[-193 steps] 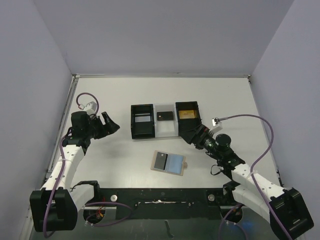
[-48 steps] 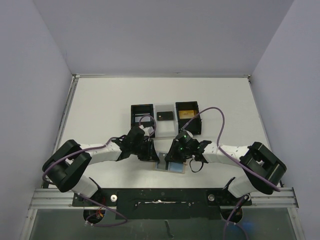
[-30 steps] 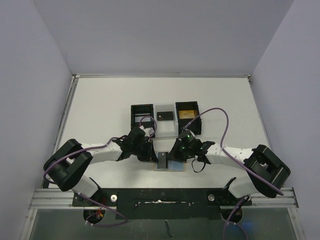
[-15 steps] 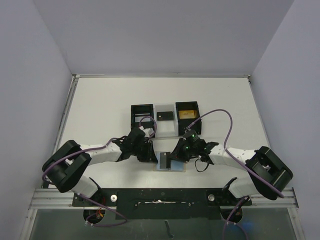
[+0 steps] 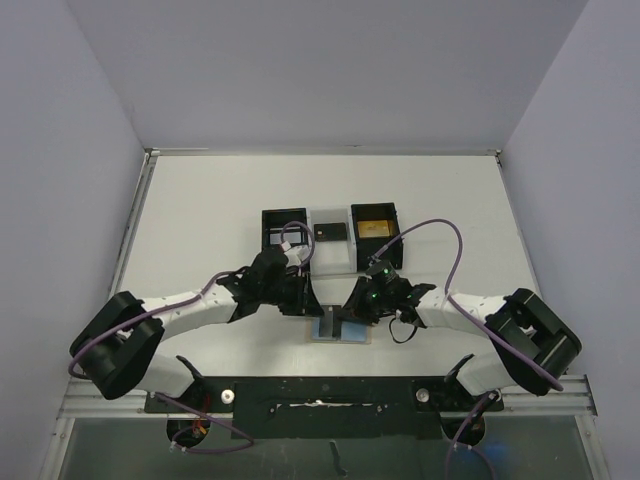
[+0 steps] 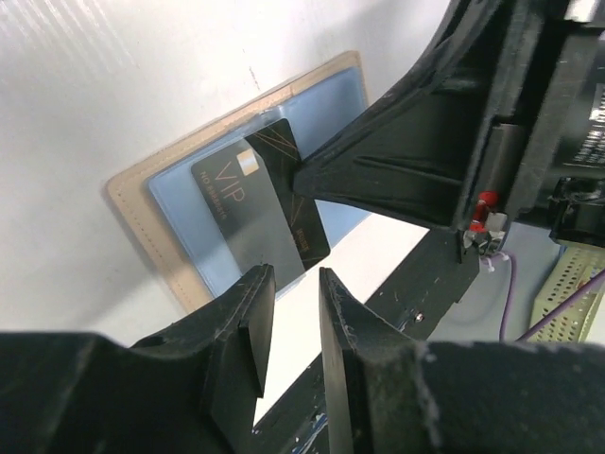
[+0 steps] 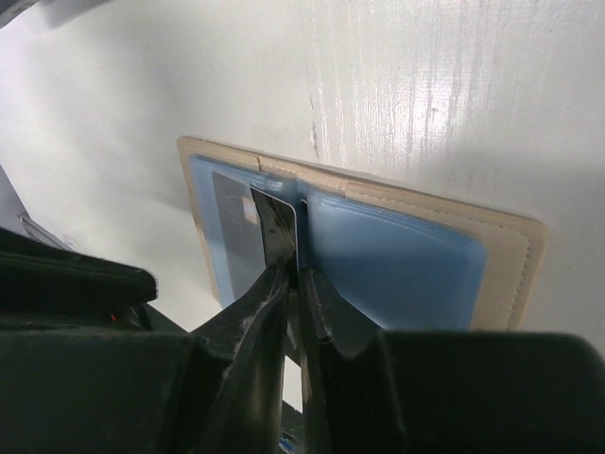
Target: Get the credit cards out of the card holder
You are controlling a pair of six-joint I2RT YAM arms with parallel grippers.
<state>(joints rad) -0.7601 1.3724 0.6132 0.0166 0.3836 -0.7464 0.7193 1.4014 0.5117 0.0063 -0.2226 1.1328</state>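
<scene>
The tan card holder (image 5: pixel 352 331) lies open near the table's front edge, both blue panels up (image 6: pixel 132 203) (image 7: pixel 510 255). A black credit card (image 7: pixel 275 219) marked VIP (image 6: pixel 255 189) stands tilted out of the left panel (image 5: pixel 328 322). My right gripper (image 7: pixel 295 272) (image 5: pixel 352 310) is shut on that card's edge. Its fingers (image 6: pixel 397 161) come in from the right in the left wrist view. My left gripper (image 6: pixel 293 276) (image 5: pixel 303 300) hovers just left of the holder, open, with nothing between its fingers. A grey patch in the left panel may be another card.
Behind the holder stands a three-compartment tray (image 5: pixel 283 245). Its middle part holds a dark card (image 5: pixel 330 232) and its right part a gold card (image 5: pixel 375 228). The arm mounting rail (image 5: pixel 320 395) runs just in front of the holder.
The left gripper's fingers have drawn closer together and its arm has shifted a long way. The right gripper has closed on the black card, which is now tilted up but still partly in the panel.
</scene>
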